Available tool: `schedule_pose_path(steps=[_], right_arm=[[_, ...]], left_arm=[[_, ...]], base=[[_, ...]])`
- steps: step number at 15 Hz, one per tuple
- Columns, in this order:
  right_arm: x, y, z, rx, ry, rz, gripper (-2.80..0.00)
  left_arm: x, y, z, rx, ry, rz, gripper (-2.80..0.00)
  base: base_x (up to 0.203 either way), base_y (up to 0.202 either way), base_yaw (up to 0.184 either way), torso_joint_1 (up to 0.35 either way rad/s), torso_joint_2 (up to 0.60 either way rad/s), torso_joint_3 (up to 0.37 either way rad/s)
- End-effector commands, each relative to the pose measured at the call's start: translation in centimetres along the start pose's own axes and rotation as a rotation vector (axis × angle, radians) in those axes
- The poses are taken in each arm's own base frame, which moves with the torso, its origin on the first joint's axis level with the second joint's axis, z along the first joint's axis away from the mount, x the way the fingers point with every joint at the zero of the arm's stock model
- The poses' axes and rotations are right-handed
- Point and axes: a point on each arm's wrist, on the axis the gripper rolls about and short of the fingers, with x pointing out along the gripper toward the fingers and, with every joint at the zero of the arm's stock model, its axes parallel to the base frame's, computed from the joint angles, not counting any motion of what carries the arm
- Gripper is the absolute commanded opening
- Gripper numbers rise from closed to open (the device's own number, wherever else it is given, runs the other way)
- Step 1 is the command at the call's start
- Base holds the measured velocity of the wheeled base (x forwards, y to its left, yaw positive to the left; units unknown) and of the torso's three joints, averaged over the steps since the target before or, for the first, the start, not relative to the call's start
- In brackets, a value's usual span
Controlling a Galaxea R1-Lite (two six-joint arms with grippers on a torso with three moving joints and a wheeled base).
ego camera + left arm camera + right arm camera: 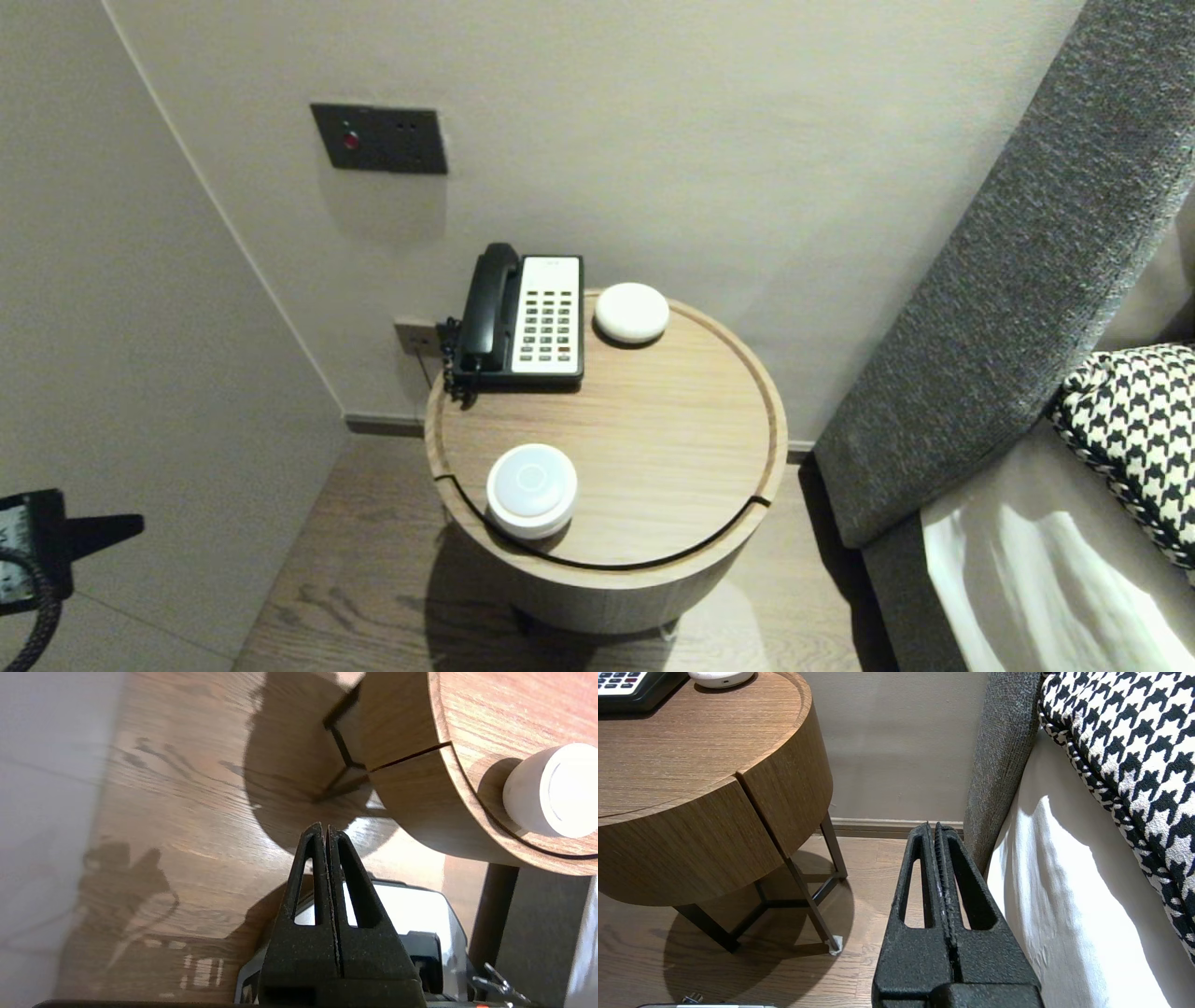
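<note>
The left gripper (138, 525) sits at the far left of the head view. Its 2 fingers are pressed flat together with nothing between them, and it is well apart from the round wooden table (653, 439). In the left wrist view it points past the table's curved side toward the floor.

The nearest thing to it is the white round puck (530, 490), which stands on the table's front-left part, just inside the rim. Behind that, a black-and-white telephone (527, 322) lies at the back edge, with 1 white domed disc (632, 313) just beside it. Further right are the grey headboard (1008, 280) and a houndstooth pillow (1134, 429).

The right gripper (934, 828), also clamped on nothing, hangs low between the table and the bed.

I judge this an early approach by the left arm. Reaching the puck would call for clearing the rim, spreading the fingers and coming down over it squarely.
</note>
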Motion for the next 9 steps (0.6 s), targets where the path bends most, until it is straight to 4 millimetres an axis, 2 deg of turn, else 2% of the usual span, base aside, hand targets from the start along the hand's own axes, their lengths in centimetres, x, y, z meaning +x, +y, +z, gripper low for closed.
schedule_pose_path(steps=[1,3,9], right_arm=[[0.2,0.0,-1.1,0.0,0.039,-0.001,-2.8],[0.2,0.0,-1.1,0.0,0.04,-0.001,-2.8],[0.2,0.0,-1.1,0.0,0.039,-0.002,-2.8]], left_arm=[[-3.8,0.7,-1.9,-0.011,-0.109,0.018,-2.8],[-5.3,1.3,-3.8,-0.014,-0.135,0.055,-2.8],[-5.8,2.2,-6.8,-0.019,-0.168,0.112,-2.8]], base=[[0.0,0.0,0.0,0.0,0.0,0.0],[0.0,0.0,0.0,0.0,0.0,0.0],[0.0,0.0,0.0,0.0,0.0,0.0]])
